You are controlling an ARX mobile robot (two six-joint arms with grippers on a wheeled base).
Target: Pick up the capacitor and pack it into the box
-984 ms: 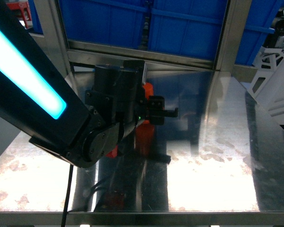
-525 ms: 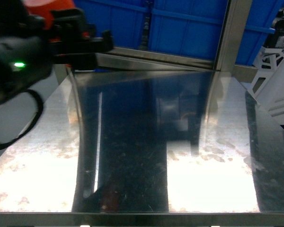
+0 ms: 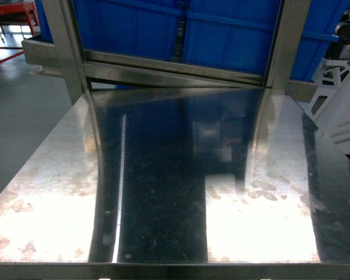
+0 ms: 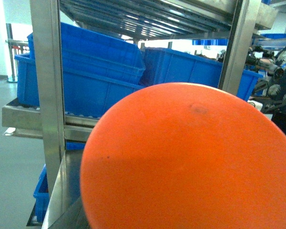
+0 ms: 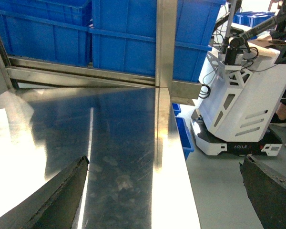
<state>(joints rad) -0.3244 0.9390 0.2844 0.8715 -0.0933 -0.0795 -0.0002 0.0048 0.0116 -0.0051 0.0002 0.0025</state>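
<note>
A big round orange capacitor (image 4: 190,162) fills most of the left wrist view, right up against the camera and raised level with the shelf frame. It hides my left gripper's fingers, which carry it. Neither arm appears in the head view. My right gripper (image 5: 164,162) hangs open above the right edge of the steel table (image 5: 109,143), its dark fingers (image 5: 62,195) far apart with nothing between them. The box is out of view.
Blue plastic bins (image 3: 221,35) sit on the rack behind the steel table (image 3: 163,192), with steel uprights (image 3: 283,41) in front of them. A white wheeled robot base (image 5: 238,109) stands on the floor to the table's right.
My left arm, low over the table's middle a second ago, rose up and to the left with the orange capacitor and has left the head view.
</note>
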